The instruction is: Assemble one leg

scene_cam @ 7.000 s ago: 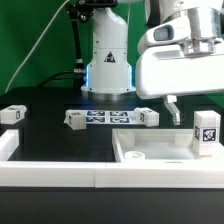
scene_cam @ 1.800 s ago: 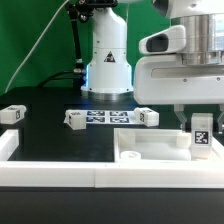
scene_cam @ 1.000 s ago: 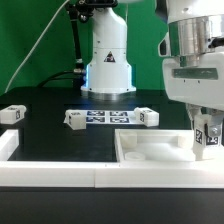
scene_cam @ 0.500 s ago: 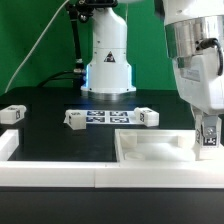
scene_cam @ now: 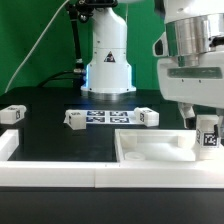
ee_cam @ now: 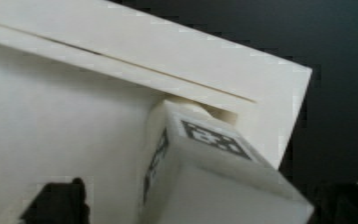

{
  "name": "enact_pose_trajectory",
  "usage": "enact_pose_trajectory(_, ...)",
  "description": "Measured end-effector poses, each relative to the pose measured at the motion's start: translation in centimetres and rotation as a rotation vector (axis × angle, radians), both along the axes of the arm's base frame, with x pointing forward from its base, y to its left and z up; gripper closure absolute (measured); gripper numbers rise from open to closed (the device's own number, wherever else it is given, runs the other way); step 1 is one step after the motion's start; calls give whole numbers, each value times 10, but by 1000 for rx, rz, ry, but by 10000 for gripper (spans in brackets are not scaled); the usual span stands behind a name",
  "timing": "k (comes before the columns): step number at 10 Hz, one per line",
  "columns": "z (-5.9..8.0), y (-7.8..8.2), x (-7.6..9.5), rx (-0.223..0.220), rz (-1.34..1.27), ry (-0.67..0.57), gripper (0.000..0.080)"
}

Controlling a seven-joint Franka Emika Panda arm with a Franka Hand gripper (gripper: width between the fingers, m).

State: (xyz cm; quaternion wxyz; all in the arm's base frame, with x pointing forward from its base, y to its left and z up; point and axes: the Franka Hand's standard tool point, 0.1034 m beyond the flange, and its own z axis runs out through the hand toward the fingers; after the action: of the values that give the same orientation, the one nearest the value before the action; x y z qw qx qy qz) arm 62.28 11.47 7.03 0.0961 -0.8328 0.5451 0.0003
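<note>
Exterior view, nearest the camera: a white rail (scene_cam: 110,176) crosses the lower edge of the frame. Just behind it, lower right, lies a large flat white slab (scene_cam: 150,148) with raised walls and a shallow recess; a small round peg (scene_cam: 130,156) shows inside the recess near the slab's left end. At the slab's right end, at the right edge of the frame, a leg (scene_cam: 209,136) stands upright on the slab, its black-and-white tag facing the camera. The gripper (scene_cam: 203,122) hangs directly over this leg; one of the fingers (scene_cam: 192,120) is visible as a dark tip just beside the leg's upper left, the other is beside its upper right, so the fingers stand spread and do not pinch the leg.

Farther back on the black surface (scene_cam: 50,135): a second leg (scene_cam: 76,119) left of centre, the marker board (scene_cam: 105,117) at centre, a third leg (scene_cam: 147,117) just right of it, and a fourth leg (scene_cam: 12,114) at the far left. The arm's white base (scene_cam: 108,55) rises behind, before a green backdrop (scene_cam: 35,40).

Wrist view: the tagged leg (ee_cam: 211,165) fills the lower centre, meeting the slab's wall (ee_cam: 140,60), a contact the exterior view hides. A dark fingertip (ee_cam: 55,200) shows at lower left.
</note>
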Motion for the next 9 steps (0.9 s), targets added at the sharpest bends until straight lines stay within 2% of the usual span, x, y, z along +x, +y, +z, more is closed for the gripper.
enact_pose_trajectory(4,2,2,1,-98,561,-25,151)
enact_pose_trajectory(6,1,1,0,-160,844,-10,151)
enact_pose_trajectory(9,1,0,0,-162,933,-6,151)
